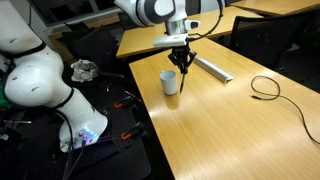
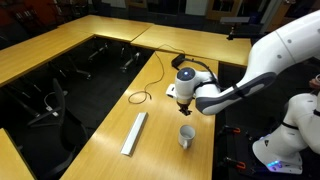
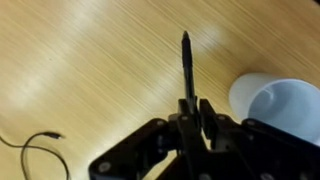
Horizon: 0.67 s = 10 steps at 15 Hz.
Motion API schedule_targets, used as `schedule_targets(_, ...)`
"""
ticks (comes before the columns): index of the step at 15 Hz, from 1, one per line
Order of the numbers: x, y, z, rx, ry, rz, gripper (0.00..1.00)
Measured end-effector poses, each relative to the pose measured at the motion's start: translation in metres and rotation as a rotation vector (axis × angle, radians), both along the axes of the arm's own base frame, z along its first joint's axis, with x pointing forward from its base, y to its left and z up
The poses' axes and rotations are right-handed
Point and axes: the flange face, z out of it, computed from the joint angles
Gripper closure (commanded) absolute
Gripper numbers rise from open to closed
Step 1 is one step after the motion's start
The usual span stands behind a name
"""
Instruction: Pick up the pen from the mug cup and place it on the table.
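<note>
Above the wooden table, the end effector clamps the pen.

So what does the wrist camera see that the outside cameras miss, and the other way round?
Only the wrist view: the pen close up, pinched in the gripper, beside the mug and not in it. Only the exterior views: the white arm itself and a long grey bar lying on the table. Shared: that white mug, the black cable and the wooden table.
</note>
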Motion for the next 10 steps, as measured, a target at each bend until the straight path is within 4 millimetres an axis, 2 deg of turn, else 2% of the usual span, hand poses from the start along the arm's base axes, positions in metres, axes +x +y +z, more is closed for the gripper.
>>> schedule_targets(5, 0.040, -0.038, -0.070, -0.076, 0.102, -0.009, 0.96)
schedule_targets(8, 0.059, -0.053, -0.094, -0.083, 0.109, -0.027, 0.94)
schedule_targets(9, 0.065, -0.055, -0.098, -0.083, 0.100, -0.027, 0.59)
schedule_targets(10, 0.069, -0.055, -0.101, -0.080, 0.090, -0.025, 0.57)
